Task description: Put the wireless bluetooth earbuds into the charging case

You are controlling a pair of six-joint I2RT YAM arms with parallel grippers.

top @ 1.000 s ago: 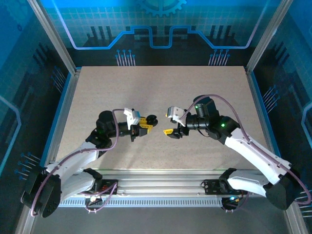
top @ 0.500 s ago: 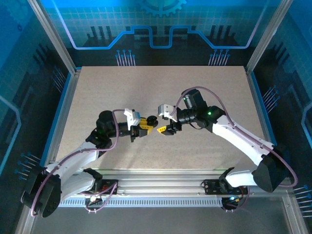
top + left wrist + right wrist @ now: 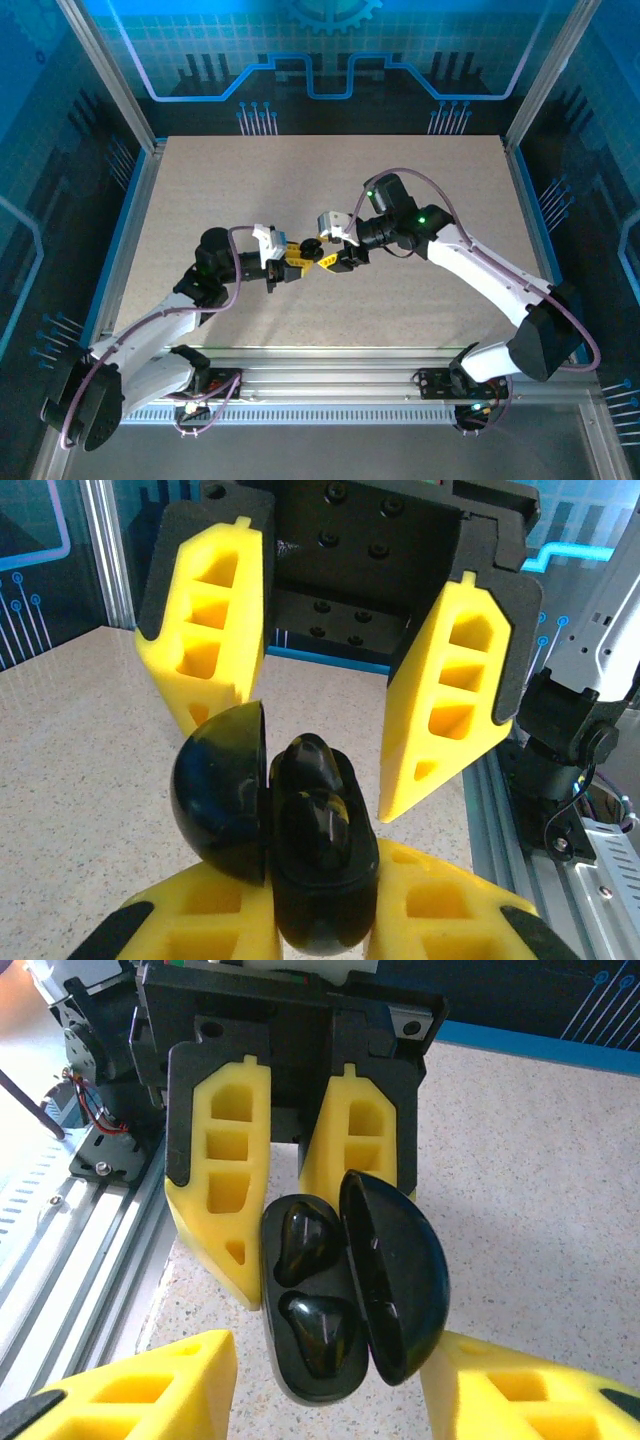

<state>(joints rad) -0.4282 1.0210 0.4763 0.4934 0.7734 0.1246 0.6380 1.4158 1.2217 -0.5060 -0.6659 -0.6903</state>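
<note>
Right fingers have drawn beside the charging case (lid open).

Speckled beige tabletop inside aluminium frame posts, blue circuit-patterned backdrop panels behind.

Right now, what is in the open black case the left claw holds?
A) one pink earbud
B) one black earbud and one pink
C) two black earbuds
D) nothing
C: the right wrist view shows two glossy black earbuds seated one above the other in the open charging case.
</note>
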